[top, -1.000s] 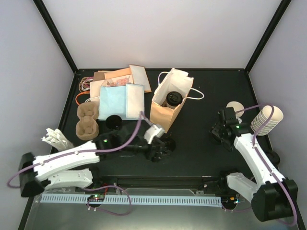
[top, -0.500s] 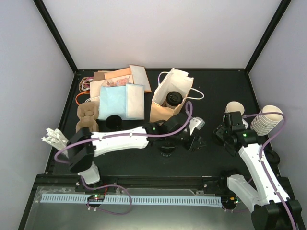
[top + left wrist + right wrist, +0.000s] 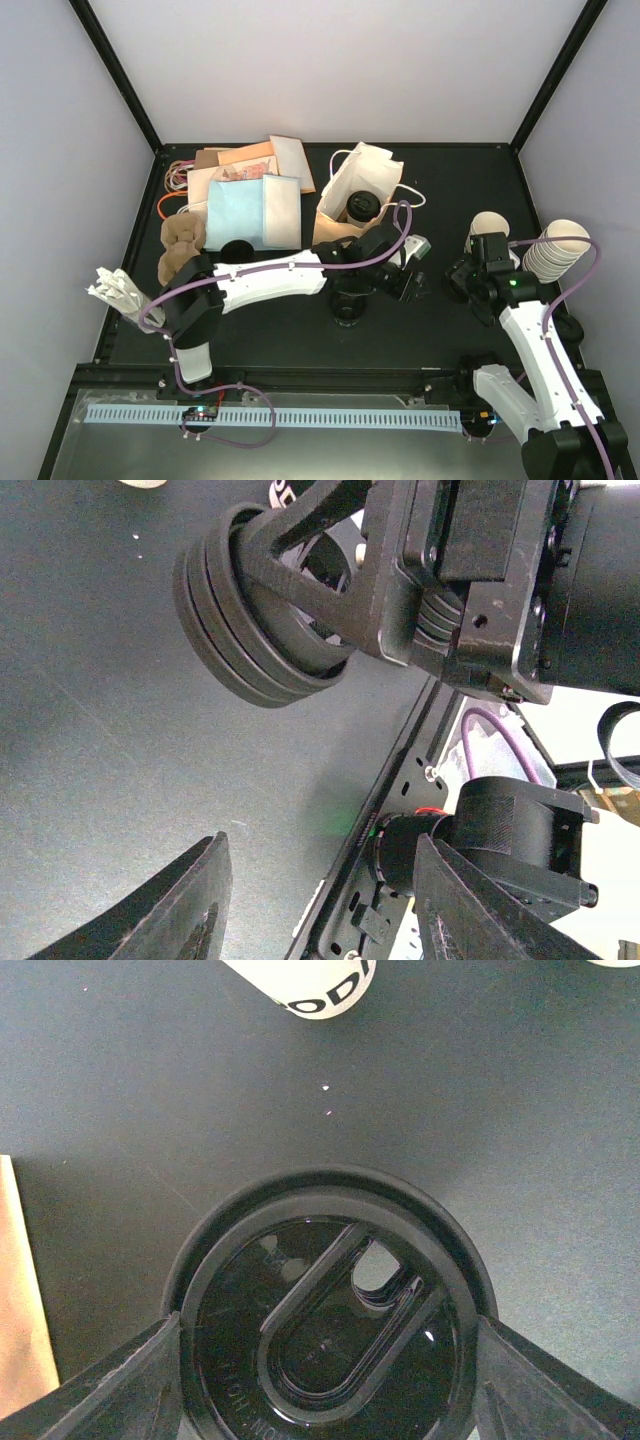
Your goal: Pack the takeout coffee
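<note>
On the left, a pulp cup carrier (image 3: 182,245) sits beside a pile of blue and tan paper sleeves (image 3: 255,200), with a loose black lid (image 3: 236,252) at the pile's near edge; at centre stands an open brown paper bag (image 3: 335,235) with a lidded cup (image 3: 360,207) upright inside it; a second loose lid (image 3: 347,312) lies on the black table (image 3: 270,340) in front of the bag, just on the near side of the left arm, which reaches across to the right; the left gripper (image 3: 320,880) has its fingers spread wide with nothing between them, close to the right gripper (image 3: 327,1345); that one pinches a black plastic lid (image 3: 325,1260), a finger pressed to each side of its rim, over bare table; just beyond it stands the white paper cup (image 3: 318,985) with bold black lettering, its top uncovered, outside the bag; a stack of cream cups (image 3: 555,250) sits at the far right.
</note>
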Tool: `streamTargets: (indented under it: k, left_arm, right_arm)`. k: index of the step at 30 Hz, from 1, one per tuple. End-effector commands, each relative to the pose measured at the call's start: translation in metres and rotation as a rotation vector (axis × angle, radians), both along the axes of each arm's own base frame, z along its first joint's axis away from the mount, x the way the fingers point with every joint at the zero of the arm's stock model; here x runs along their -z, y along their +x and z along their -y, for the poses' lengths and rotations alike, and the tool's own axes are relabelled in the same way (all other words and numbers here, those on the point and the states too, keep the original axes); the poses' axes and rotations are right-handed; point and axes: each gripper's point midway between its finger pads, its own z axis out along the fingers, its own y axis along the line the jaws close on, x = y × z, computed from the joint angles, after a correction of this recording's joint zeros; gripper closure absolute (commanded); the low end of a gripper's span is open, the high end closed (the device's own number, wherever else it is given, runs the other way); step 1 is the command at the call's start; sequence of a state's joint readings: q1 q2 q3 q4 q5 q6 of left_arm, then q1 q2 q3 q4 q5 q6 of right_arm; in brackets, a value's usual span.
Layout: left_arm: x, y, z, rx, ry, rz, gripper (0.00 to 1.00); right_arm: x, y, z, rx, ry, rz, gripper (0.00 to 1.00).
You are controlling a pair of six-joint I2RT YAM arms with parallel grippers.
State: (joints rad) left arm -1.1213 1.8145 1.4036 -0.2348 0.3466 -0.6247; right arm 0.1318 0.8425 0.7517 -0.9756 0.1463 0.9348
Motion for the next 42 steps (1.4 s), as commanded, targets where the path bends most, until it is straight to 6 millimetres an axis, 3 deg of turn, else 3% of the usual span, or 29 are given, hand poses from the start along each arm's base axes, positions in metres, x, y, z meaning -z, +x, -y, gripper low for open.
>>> streamTargets:
  k: [1, 8, 24, 32, 42]
  left_arm:
    - [-0.012, 0.013, 0.002, 0.017, -0.03, 0.007, 0.48]
    - [0.002, 0.022, 0.014, 0.026, -0.024, -0.016, 0.49]
    - [0.015, 0.039, 0.035, 0.043, -0.053, -0.045, 0.52]
    - [0.025, 0.047, 0.032, 0.023, -0.03, -0.055, 0.63]
    - [0.033, 0.052, 0.036, 0.006, -0.019, -0.071, 0.67]
  right_arm:
    - [-0.015, 0.004, -0.004, 0.013, 0.047, 0.048, 0.3]
    - [-0.018, 0.001, -0.019, 0.02, 0.16, 0.083, 0.32]
    - [-0.017, -0.004, -0.024, 0.012, 0.192, 0.073, 0.32]
    - [-0.019, -0.004, -0.024, 0.009, 0.192, 0.078, 0.32]
    - [-0.016, -0.003, -0.028, -0.002, 0.207, 0.076, 0.32]
